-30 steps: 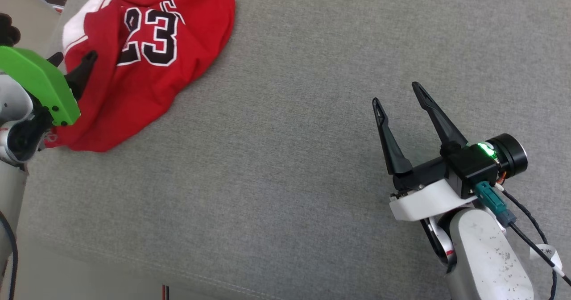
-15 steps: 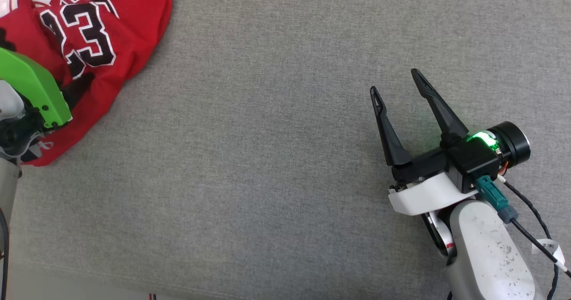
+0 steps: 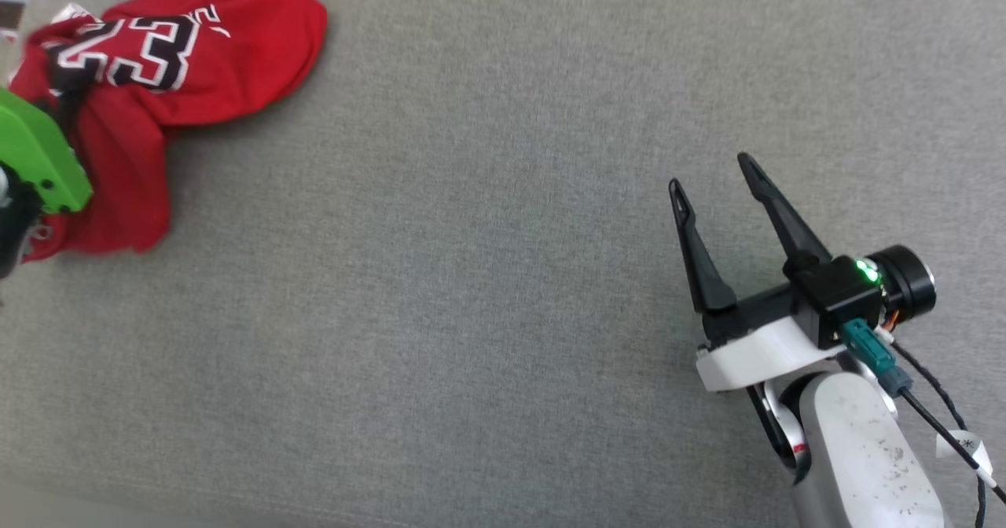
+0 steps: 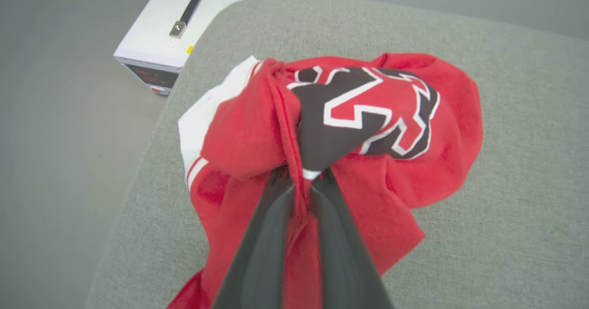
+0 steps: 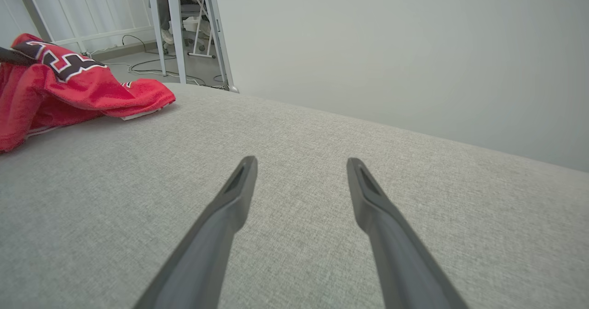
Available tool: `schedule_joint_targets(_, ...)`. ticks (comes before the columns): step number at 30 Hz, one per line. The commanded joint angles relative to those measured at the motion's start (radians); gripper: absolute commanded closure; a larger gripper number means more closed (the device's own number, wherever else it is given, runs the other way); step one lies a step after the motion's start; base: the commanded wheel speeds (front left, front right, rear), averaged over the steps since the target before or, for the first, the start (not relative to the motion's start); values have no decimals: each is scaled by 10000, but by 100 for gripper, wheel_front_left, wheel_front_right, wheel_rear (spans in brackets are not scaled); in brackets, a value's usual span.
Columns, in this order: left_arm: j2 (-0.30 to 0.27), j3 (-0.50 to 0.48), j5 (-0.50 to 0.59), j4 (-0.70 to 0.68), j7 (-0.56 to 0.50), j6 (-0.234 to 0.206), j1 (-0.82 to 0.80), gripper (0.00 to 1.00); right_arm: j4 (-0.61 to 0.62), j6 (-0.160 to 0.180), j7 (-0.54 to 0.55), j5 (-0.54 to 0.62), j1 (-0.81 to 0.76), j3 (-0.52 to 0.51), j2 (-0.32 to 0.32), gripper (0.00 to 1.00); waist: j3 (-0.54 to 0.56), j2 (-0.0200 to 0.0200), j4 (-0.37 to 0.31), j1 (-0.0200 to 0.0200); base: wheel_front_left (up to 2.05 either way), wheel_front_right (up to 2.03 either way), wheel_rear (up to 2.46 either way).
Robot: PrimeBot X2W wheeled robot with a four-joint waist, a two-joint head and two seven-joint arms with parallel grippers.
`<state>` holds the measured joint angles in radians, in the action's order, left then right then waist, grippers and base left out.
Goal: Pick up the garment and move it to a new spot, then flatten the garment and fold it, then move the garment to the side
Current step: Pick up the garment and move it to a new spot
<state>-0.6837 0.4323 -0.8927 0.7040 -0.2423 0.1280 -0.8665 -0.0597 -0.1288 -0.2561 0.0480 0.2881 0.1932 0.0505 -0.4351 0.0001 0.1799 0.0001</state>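
Observation:
The garment [image 3: 236, 49] is a crumpled red jersey with a black, white-outlined 23, lying at the far left of the grey surface [image 3: 471, 276]. My left gripper [image 3: 64, 92], under its green cover, is shut on a pinched fold of it. In the left wrist view the two fingers [image 4: 257, 254] squeeze a ridge of the garment [image 4: 400, 162] just below the number, and my left gripper [image 4: 301, 173] holds the cloth pulled up into a peak. My right gripper [image 3: 709, 173] hovers open and empty at the right, far from the garment [image 5: 69, 93]; the right gripper [image 5: 301, 162] points across bare fabric.
The grey surface's rounded edge [image 4: 152, 129] runs just left of the garment, with floor beyond. A white box with a black handle [image 4: 184, 24] stands on that floor. Metal frame legs [image 5: 177, 24] and cables sit behind the surface's far side.
My left gripper has closed on the garment and drawn a fold up, bunching the cloth around the number. The head camera shifted. My right gripper stayed open.

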Motion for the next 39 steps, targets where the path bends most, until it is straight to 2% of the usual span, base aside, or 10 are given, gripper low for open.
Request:
schedule_joint_targets(1,-176,-39,237,-93,371,-6,-146,100,-73,-19,-47,-99,-154,-82,2,0,871,-1,-73,-1,0,0,0)
schedule_joint_targets(9,-493,23,692,-1321,1558,-10,-8,100,-101,-19,-54,-840,-648,-462,-1,0,2108,-1,-330,-1,0,0,0)
schedule_joint_targets(17,-390,161,794,-3256,1451,-265,-82,100,-43,-19,-56,-1347,-928,-626,-2,0,2779,-1,-866,-1,0,0,0)
schedule_joint_targets(23,78,245,795,-4627,1313,-692,-400,100,38,-19,-56,-1584,-935,-891,-2,0,2930,-1,-1554,-1,0,0,0)
schedule_joint_targets(29,730,394,967,-5325,1512,-889,-1033,100,141,-19,-56,-1721,-907,-1154,-2,0,2817,-1,-2300,-1,0,0,0)
schedule_joint_targets(39,2019,793,1621,-4781,2690,-850,-2257,100,335,-19,-56,-1714,-681,-1646,-3,0,2252,-1,-3168,-1,0,0,0)
